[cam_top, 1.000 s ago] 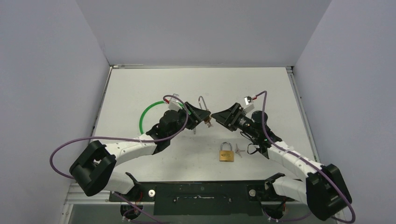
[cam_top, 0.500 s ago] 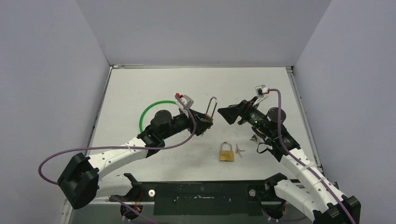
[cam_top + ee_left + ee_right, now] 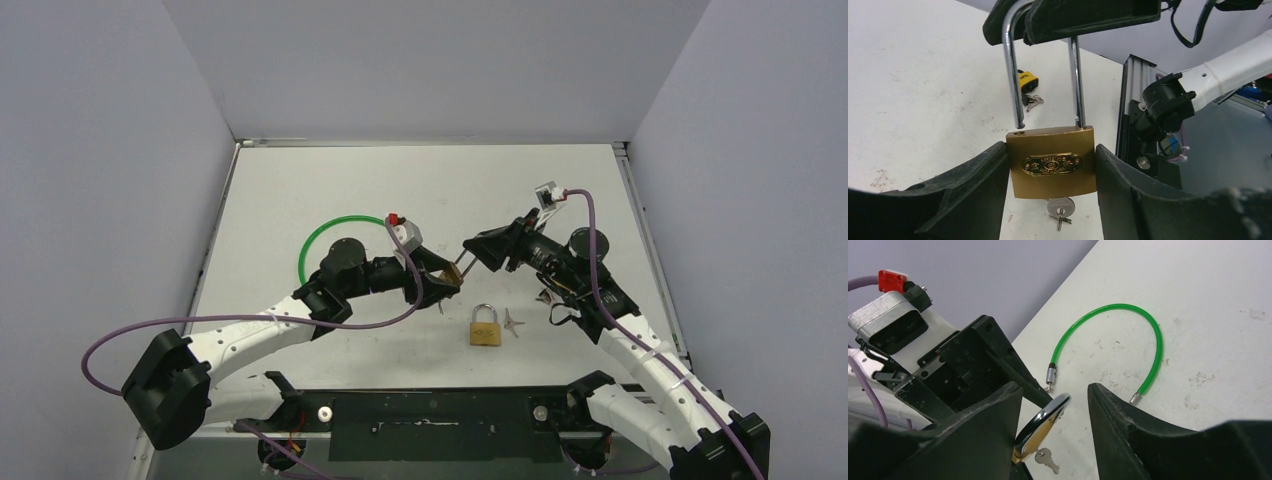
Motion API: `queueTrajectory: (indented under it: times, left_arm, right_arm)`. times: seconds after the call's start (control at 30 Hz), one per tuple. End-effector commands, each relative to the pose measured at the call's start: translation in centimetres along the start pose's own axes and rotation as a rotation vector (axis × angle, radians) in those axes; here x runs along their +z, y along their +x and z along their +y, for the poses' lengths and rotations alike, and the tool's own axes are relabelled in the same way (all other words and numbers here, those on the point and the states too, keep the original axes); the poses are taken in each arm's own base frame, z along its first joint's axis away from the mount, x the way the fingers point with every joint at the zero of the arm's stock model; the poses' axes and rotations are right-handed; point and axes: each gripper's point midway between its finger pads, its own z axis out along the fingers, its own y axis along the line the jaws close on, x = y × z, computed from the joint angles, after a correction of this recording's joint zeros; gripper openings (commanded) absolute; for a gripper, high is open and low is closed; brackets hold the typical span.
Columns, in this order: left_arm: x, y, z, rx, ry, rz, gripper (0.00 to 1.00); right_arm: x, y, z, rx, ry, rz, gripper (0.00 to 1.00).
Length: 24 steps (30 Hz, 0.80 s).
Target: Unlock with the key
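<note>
Top: left jaws clamp your brass padlock over mid-table; right jaws sit loose around its chrome shackle. Left wrist: one shackle leg out, steel key in cylinder, oval badge unreadable. Right wrist: glossy green cable lies right of centre.

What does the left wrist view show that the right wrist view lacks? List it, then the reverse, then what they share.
Left wrist only: the labelled face of the long-shackled brass padlock, clamped in the left tool, and a small second padlock. Right wrist only: the green cable loop. Both: the steel shackle inside the right tool, and the silver key hanging underneath.
</note>
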Motion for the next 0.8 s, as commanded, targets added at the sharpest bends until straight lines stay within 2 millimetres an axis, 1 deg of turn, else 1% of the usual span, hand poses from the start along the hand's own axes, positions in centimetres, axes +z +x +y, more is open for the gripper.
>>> queueTrajectory:
  times: [0.0, 0.03, 0.07, 0.1, 0.13, 0.17, 0.23, 0.27, 0.37, 0.4, 0.43, 0.47, 0.53, 0.57, 0.6, 0.63, 0.67, 0.77]
  left_arm:
    - [0.2, -4.2, -3.4, 0.091, 0.173, -0.118, 0.0]
    - [0.2, -4.0, -3.6, 0.087, 0.189, -0.11, 0.0]
    - [0.3, -3.8, -3.6, 0.078, 0.193, -0.103, 0.0]
    - [0.3, -3.7, -3.6, 0.071, 0.193, -0.099, 0.0]
    - [0.5, -3.6, -3.5, 0.064, 0.192, -0.095, 0.0]
    - [0.6, -3.4, -3.4, 0.058, 0.192, -0.09, 0.0]
    - [0.7, -3.3, -3.2, 0.046, 0.186, -0.084, 0.0]
    - [0.8, -3.1, -3.1, 0.039, 0.185, -0.08, 0.0]
    - [1.1, -2.9, -2.7, 0.006, 0.174, -0.065, 0.0]
    - [1.2, -2.9, -2.5, -0.007, 0.168, -0.061, 0.04]
    - [1.4, -2.8, -2.2, -0.022, 0.158, -0.057, 0.18]
    - [1.5, -2.7, -1.7, -0.036, 0.136, -0.055, 0.39]
    - [1.5, -2.6, -0.4, -0.041, 0.064, -0.066, 0.73]
    - [1.4, -2.6, 0.2, -0.037, 0.025, -0.078, 0.83]
    - [1.2, -2.6, 0.8, -0.033, -0.013, -0.09, 0.91]
    - [1.0, -2.5, 1.3, -0.028, -0.046, -0.101, 0.95]
    - [0.8, -2.6, 1.7, -0.024, -0.07, -0.113, 0.97]
    - [0.3, -2.3, 2.8, -0.024, -0.136, -0.121, 0.97]
  right_arm:
    - [0.3, -1.3, 2.4, -0.017, -0.128, -0.043, 0.44]
    - [0.3, -1.4, 2.5, -0.014, -0.139, -0.045, 0.39]
    - [0.3, -1.3, 2.8, -0.013, -0.153, -0.043, 0.29]
    - [0.3, -1.4, 3.0, -0.013, -0.165, -0.046, 0.24]
    - [0.3, -1.4, 3.2, -0.013, -0.178, -0.042, 0.16]
    - [0.3, -1.2, 3.3, -0.011, -0.19, -0.035, 0.11]
    - [0.3, -1.1, 3.8, -0.008, -0.219, -0.03, 0.03]
    - [0.2, -1.1, 3.9, -0.007, -0.23, -0.032, 0.0]
    - [0.1, -1.0, 4.2, -0.006, -0.247, -0.036, 0.0]
    - [0.1, -1.0, 4.1, -0.004, -0.244, -0.037, 0.0]
    - [0.1, -1.0, 4.0, -0.001, -0.236, -0.037, 0.0]
    - [0.2, -1.0, 3.8, 0.004, -0.226, -0.038, 0.0]
    - [0.4, -1.1, 3.1, 0.012, -0.188, -0.041, 0.0]
    - [0.5, -1.0, 2.6, 0.017, -0.164, -0.041, 0.0]
    - [0.7, -1.0, 2.1, 0.023, -0.138, -0.039, 0.0]
    - [0.9, -0.9, 1.6, 0.028, -0.11, -0.034, 0.0]
    - [1.0, -0.9, 1.1, 0.033, -0.087, -0.032, 0.0]
    - [1.6, -0.5, -0.4, 0.062, -0.021, -0.02, 0.0]
